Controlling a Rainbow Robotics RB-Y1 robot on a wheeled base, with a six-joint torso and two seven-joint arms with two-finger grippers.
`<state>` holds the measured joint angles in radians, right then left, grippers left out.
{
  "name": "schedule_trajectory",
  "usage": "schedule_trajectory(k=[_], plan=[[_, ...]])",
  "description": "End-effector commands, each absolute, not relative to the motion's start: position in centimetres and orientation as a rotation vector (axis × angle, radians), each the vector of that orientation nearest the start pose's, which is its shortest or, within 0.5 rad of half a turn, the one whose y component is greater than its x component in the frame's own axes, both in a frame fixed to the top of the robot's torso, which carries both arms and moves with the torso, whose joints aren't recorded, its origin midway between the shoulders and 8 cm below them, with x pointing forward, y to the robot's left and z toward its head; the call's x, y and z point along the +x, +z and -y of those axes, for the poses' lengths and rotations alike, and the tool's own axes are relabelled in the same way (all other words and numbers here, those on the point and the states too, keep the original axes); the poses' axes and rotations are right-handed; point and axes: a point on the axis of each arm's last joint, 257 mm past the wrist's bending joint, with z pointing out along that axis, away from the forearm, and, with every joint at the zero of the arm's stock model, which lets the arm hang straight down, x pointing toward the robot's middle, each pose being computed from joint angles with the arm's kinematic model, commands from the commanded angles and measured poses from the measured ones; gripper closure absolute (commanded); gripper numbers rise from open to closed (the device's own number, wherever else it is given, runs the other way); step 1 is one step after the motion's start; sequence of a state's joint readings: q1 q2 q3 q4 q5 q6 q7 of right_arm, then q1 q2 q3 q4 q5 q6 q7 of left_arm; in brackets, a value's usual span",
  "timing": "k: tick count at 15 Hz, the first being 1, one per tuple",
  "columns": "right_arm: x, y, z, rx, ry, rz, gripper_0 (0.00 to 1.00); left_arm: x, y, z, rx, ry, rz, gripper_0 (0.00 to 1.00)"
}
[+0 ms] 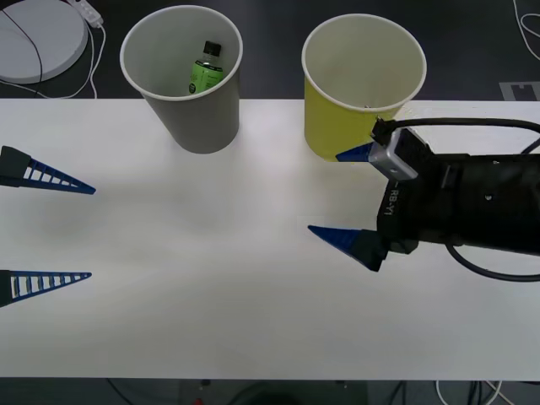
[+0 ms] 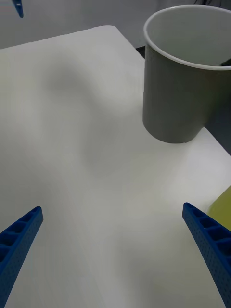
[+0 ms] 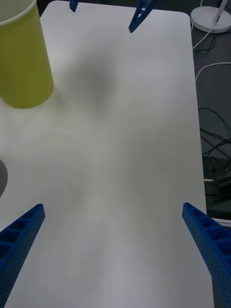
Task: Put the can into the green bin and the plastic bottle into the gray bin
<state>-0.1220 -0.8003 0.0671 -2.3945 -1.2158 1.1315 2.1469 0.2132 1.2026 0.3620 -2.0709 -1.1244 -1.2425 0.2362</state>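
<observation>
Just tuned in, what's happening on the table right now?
Nothing is being held. The plastic bottle already stands inside the gray bin at the back of the table. The right gripper is open, over the table just in front of the green bin. The left gripper is open too, over the table's left edge. No can lies on the table, and I can't tell whether one is in the green bin.

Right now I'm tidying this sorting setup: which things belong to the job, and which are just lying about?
Job:
gray bin
plastic bottle, inside the gray bin
green bin
right gripper, open beside the green bin
left gripper, open

Lying about:
white round disc and cables behind the table
</observation>
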Motion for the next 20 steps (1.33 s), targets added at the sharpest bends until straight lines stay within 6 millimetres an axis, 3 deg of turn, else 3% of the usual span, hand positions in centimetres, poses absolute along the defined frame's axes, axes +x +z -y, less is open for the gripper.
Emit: schedule_trajectory(k=[1, 5, 12, 20], plan=[[35.1, -11.6, 10.6, -1.403, 0.347, -1.623, 0.00, 32.1, -10.0, -25.3, 1.617, -0.382, -1.557, 0.00], [33.8, -12.2, 11.8, -1.491, 0.383, -1.571, 0.00, 32.1, -10.0, -25.3, 1.617, -0.382, -1.557, 0.00], [33.7, -13.0, 13.8, -1.606, 0.342, -1.459, 0.00, 32.1, -10.0, -25.3, 1.617, -0.382, -1.557, 0.00], [33.0, -13.7, 17.1, -1.593, 0.333, -1.523, 0.00, 32.1, -10.0, -25.3, 1.617, -0.382, -1.557, 0.00]])
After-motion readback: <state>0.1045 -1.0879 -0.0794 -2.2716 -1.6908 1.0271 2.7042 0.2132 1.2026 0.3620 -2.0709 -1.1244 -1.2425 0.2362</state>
